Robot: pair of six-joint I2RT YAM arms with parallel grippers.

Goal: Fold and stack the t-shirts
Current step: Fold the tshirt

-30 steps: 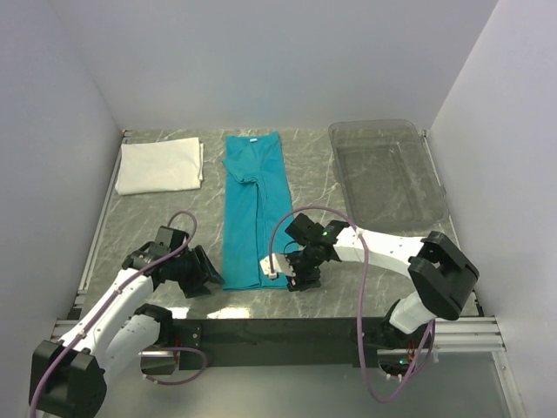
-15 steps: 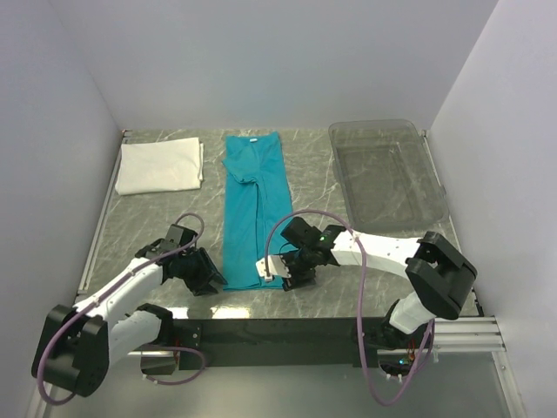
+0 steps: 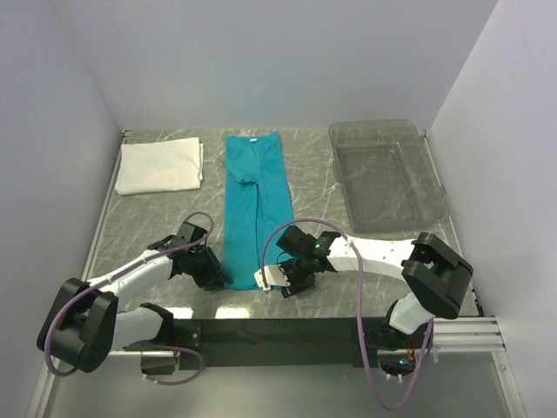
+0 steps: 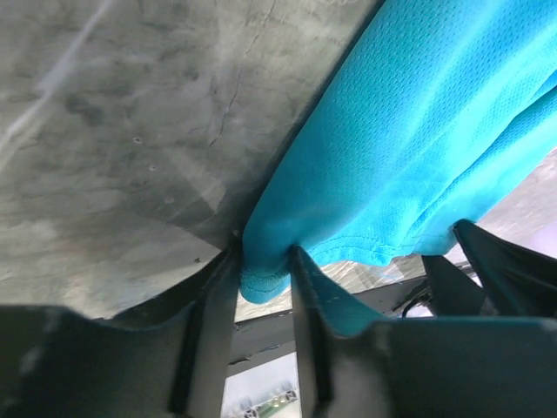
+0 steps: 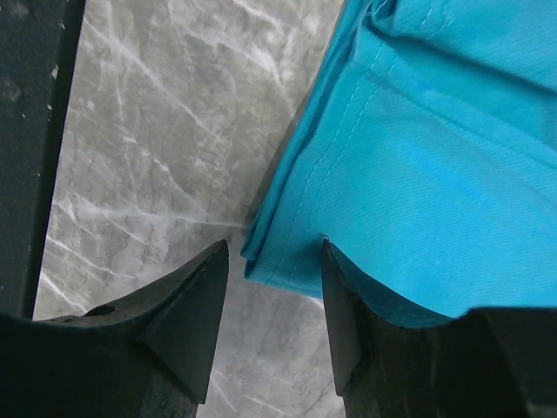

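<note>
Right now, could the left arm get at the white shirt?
Probably, though not at once: nothing stands between the left gripper and the white shirt, but it is pinching the teal shirt at its near hem and must let go first.

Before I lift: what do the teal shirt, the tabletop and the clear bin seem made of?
The teal-blue short-sleeved shirt looks like thin matt knit mesh: fine pinholes show close up. The grey veined tabletop looks like smooth marble or a marble-print laminate; I cannot tell which. The clear rectangular bin looks like glossy plastic: the veining shows through it.
</note>
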